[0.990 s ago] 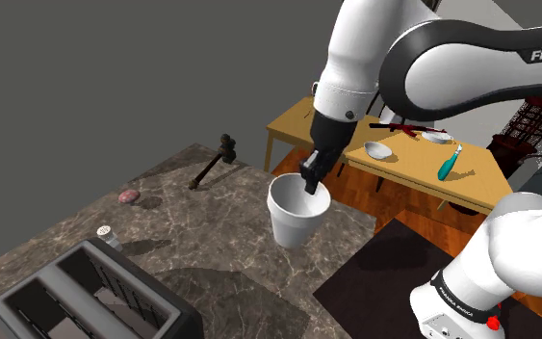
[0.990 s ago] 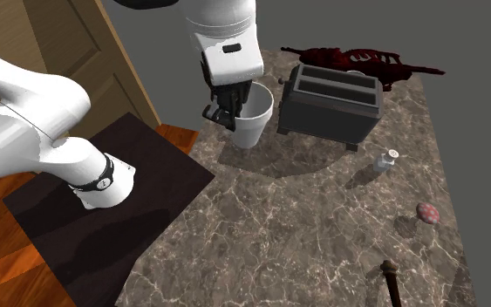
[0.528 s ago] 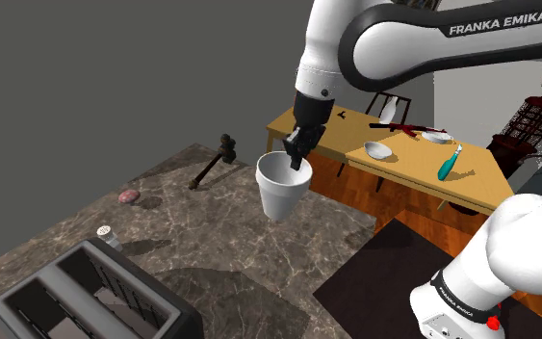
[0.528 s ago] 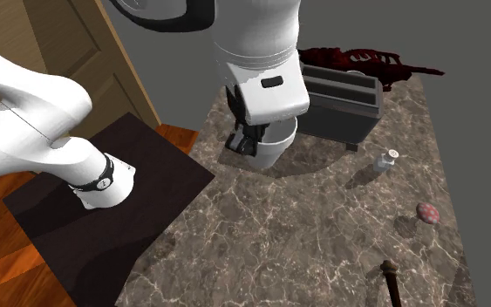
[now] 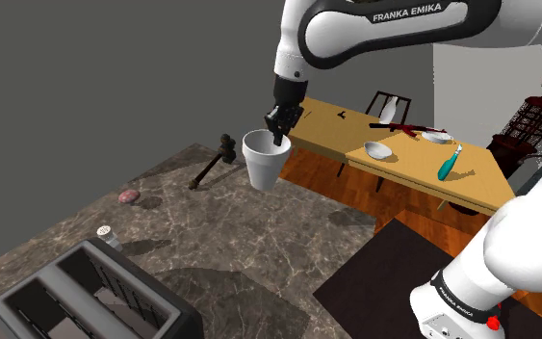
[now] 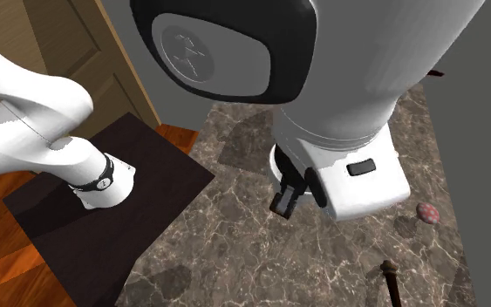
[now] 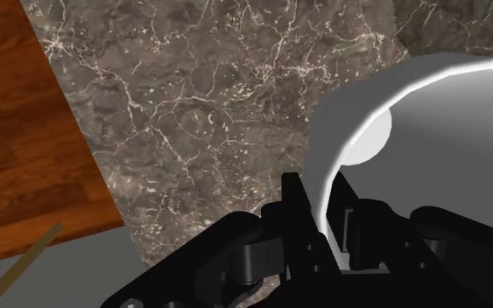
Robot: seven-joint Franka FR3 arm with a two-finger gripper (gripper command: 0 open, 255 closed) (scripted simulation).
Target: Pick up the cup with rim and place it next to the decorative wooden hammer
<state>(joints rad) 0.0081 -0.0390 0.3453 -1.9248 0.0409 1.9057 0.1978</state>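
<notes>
Pinching the wall of the white cup (image 5: 264, 164), my claw (image 5: 278, 137) is hanging from the arm above the far side of the counter (image 5: 259, 260). It is gripping narrow – one black finger is sitting inside the rim and the other outside, with the cup's wall clasped between them, as the wrist view is showing at the claw (image 7: 327, 214) and the cup (image 7: 437, 131). The cup is riding upright in the air, clear of the dark marbled counter, its open mouth facing up.

In the shoulder view the cup is floating just to the right of the hammer (image 5: 211, 166), which is lying flat on the counter with its dark head toward the far edge. A small pinkish lump (image 5: 128, 196) is resting well apart from the hammer, nearer the camera, and a little shaker (image 5: 105, 234) is standing beside a black toaster (image 5: 86, 294) at the near corner.

In the second exterior view my arm is looming large over the counter – the claw (image 6: 289, 196) is poking out under the white wrist, and the hammer (image 6: 392, 279) is lying near the lower edge.
</notes>
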